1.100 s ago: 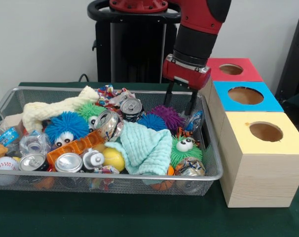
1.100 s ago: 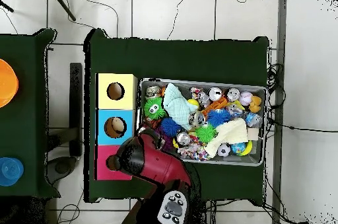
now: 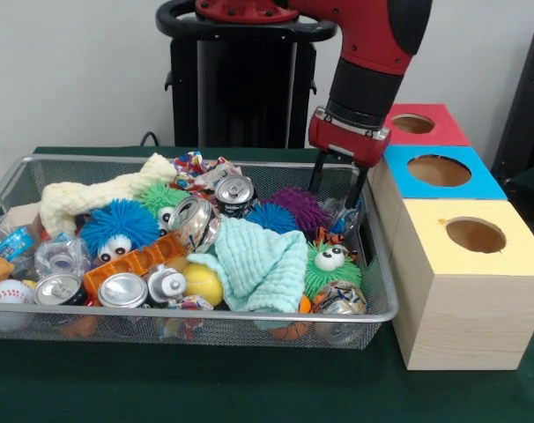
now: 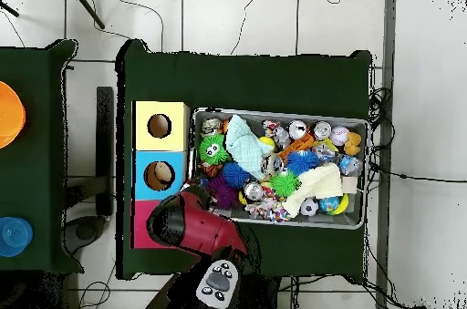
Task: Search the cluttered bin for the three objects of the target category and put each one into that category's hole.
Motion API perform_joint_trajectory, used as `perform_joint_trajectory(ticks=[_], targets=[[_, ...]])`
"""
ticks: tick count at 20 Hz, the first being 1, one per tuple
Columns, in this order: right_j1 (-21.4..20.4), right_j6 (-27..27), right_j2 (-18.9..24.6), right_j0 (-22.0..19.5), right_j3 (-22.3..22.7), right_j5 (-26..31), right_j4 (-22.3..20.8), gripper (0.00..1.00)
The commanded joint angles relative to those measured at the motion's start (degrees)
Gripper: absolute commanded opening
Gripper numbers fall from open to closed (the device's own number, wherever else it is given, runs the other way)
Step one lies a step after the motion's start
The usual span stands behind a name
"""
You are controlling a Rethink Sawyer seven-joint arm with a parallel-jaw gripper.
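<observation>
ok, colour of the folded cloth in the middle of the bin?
Pale mint green, with a waffle-like texture. The cloth shows best in the front view.

We cannot see the gripper (image 3: 338, 189) overhead — the red arm (image 4: 187, 223) covers it. One bottle (image 3: 10, 244) lies half-buried beside the bin's rim (image 3: 249, 315).

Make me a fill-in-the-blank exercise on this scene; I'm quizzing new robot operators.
1. The gripper hangs over the silver wire-mesh basket's corner nearest the ___-topped wooden box.
2. The wooden box closest to the front camera has a ___ top.
3. The crumpled cloth is mint ___.

Missing: blue; yellow; green
</observation>
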Motion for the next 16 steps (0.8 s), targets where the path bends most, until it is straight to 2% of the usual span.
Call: perform_joint_trajectory(ticks=[1, 5, 8, 16], targets=[[1.2, 10.9, 2.1, 1.6, 0.1, 3.7, 1.2, 1.0], [2.9, 10.2, 3.0, 2.5, -0.5, 4.2, 0.7, 1.0], [3.8, 7.7, 4.0, 0.0, -1.3, 5.1, -1.0, 1.0], [4.6, 6.5, 4.6, -1.5, -2.2, 4.3, -1.9, 1.0]])
